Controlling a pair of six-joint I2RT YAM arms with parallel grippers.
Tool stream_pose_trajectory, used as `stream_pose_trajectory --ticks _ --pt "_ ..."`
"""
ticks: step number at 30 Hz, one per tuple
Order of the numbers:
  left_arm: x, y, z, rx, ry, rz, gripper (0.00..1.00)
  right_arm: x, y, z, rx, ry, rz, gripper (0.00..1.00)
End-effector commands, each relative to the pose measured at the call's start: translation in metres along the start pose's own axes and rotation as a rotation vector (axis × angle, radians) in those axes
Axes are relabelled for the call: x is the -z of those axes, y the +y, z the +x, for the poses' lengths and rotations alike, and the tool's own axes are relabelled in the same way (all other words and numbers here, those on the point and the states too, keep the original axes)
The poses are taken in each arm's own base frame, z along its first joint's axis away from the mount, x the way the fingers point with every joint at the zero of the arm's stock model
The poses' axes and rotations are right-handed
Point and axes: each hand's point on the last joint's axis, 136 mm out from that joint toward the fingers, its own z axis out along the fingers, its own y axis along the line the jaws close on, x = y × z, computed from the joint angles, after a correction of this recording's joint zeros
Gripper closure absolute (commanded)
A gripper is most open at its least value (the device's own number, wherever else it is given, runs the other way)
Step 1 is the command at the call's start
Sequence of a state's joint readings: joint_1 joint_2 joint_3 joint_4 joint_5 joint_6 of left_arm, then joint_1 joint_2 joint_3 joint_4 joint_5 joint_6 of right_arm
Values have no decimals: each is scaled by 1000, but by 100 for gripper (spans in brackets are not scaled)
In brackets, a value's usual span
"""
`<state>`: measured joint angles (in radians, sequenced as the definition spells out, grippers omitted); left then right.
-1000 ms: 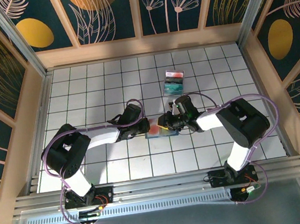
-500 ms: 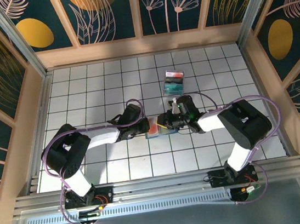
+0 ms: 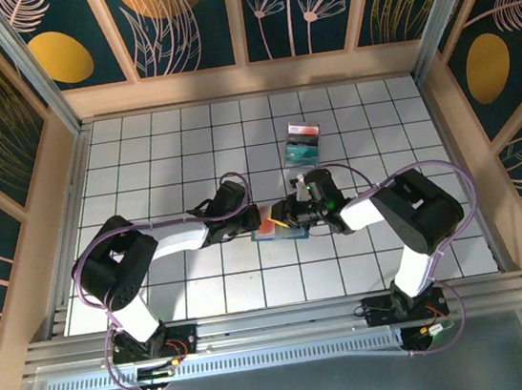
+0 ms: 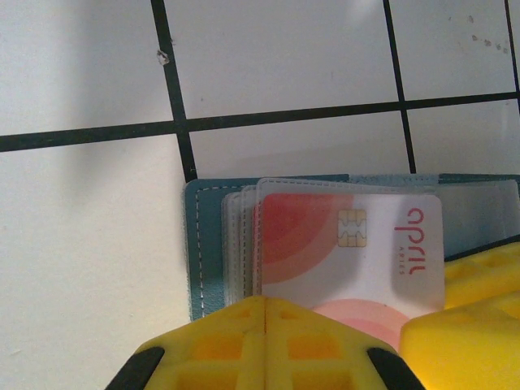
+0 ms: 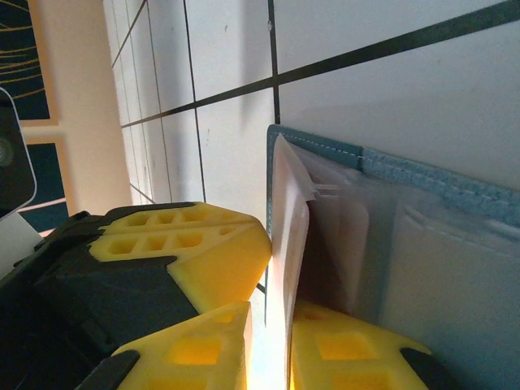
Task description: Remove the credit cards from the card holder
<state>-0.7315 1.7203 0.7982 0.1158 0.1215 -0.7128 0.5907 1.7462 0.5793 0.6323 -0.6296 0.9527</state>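
Right end effector (image 5: 270, 325) crept left, flanking credit card (image 4: 349, 252) edge; left end effector (image 4: 266, 313) closed.

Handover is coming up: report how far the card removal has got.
Done: nothing visibly out yet. The credit card lies against the clear sleeves of the card holder. In hand: the right gripper has its fingers flanking a lifted thin edge; the left gripper sits shut beside it. Left: draw the cards fully clear.
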Motion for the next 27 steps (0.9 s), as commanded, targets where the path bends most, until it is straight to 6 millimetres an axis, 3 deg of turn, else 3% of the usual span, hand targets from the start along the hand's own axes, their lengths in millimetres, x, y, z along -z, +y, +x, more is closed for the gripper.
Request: stream_pose_trajectory --ticks 1,9,22,27 --pt "-1 13 18 15 61 -68 92 2 21 1 53 9 -61 82" --pt "-4 21 18 16 69 -113 93 15 28 -5 53 -18 -82 84" --pt "-4 24 18 16 70 -130 93 25 22 -8 46 -43 -47 85" --pt "-3 24 17 16 62 -136 93 26 5 -11 53 -53 68 96"
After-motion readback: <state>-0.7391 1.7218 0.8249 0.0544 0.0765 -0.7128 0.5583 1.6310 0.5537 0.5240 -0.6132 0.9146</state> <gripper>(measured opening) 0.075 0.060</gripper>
